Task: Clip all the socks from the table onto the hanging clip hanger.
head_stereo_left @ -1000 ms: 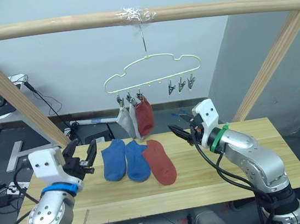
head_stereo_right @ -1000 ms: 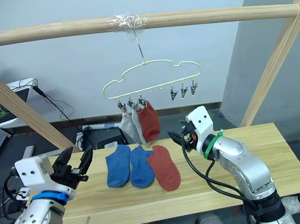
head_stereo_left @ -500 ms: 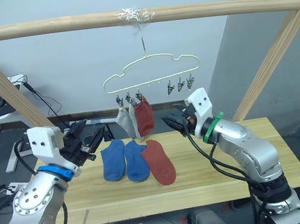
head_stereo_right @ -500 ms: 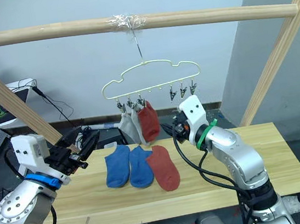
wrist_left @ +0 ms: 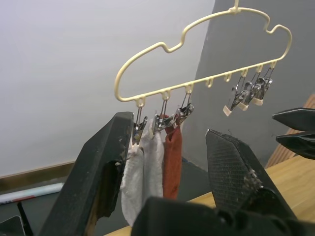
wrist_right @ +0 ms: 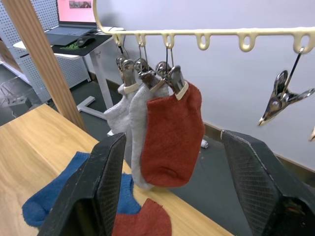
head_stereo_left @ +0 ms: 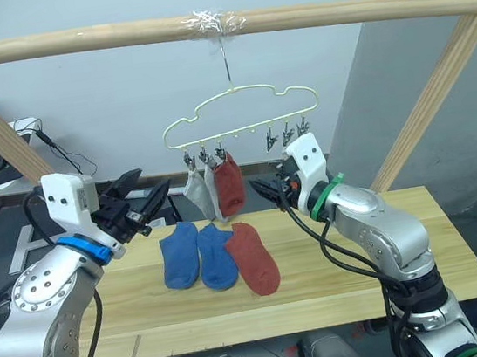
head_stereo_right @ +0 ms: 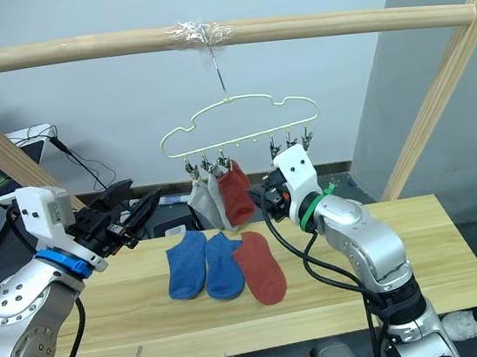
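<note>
The left gripper [head_stereo_left: 148,197] is up in the air on the left, above the table [head_stereo_left: 348,274], with its two black fingers wide apart and nothing in them. The right gripper [head_stereo_left: 263,188] is up too, just right of the hanging socks, also spread wide and holding nothing. Between the two grippers hangs the clip hanger [head_stereo_left: 239,117], hooked on a wooden pole [head_stereo_left: 114,38]. Two grey socks [wrist_right: 130,115] and one red sock [wrist_right: 172,137] are clipped side by side at its left end. Three bare clips [head_stereo_left: 284,135] hang at its right end. On the table below lie two blue socks [head_stereo_left: 197,254] and one more red sock [head_stereo_left: 253,258], side by side.
</note>
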Tool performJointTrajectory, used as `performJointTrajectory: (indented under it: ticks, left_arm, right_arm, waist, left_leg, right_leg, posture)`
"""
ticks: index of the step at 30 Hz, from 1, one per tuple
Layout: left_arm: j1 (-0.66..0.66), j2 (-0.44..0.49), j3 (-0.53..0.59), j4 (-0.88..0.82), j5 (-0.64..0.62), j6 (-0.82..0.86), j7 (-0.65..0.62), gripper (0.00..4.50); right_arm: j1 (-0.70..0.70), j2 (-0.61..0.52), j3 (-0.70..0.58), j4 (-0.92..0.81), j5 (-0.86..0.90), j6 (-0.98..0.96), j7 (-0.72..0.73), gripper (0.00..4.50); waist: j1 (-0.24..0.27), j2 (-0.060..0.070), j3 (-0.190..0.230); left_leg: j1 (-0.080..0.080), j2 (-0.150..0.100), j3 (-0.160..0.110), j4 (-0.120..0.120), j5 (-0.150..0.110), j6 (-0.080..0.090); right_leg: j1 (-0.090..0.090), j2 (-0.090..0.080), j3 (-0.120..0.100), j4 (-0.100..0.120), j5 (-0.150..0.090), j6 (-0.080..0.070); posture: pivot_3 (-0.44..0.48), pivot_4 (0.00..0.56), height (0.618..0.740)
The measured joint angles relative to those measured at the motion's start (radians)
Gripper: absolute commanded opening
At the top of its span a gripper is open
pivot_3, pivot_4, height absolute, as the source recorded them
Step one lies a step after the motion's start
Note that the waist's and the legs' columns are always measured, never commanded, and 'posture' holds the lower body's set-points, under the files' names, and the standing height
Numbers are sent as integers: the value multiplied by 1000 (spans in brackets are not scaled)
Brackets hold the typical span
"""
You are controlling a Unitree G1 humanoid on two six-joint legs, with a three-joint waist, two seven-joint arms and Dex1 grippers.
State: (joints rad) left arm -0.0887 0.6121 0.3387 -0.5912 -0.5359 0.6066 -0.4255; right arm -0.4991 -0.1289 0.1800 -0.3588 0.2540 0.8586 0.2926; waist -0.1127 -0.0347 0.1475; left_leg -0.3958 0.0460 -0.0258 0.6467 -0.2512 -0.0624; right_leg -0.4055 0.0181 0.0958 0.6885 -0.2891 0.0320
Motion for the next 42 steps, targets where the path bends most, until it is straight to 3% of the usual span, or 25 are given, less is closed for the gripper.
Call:
performJointTrajectory:
  ticks: [13,28,42]
  left_arm:
    - [-32,-5,-49,11,2,0,-23,2703]
    - [-75,1,-79,108,25,-48,-109,2703]
    - [-115,-1,-118,118,25,-42,-131,2703]
  right_arm:
    - [-33,24,0,71,-37,3,-46,3213]
    - [-140,150,-51,168,-77,51,-208,3213]
    - [-193,194,-94,290,-119,56,-304,3213]
  waist:
    - [6,1,8]
    - [5,4,26]
    - [4,4,31]
  left_leg:
    - [-1,0,0,-1,0,0]
    - [-4,0,-1,-2,0,0]
    - [-5,0,-1,-3,0,0]
  right_leg:
    - [0,0,0,-1,0,0]
    - [-2,0,-1,-4,0,0]
    - [-2,-1,-1,-7,0,0]
  posture:
    - [-45,169,740]
    - [-53,179,740]
    - [-61,180,740]
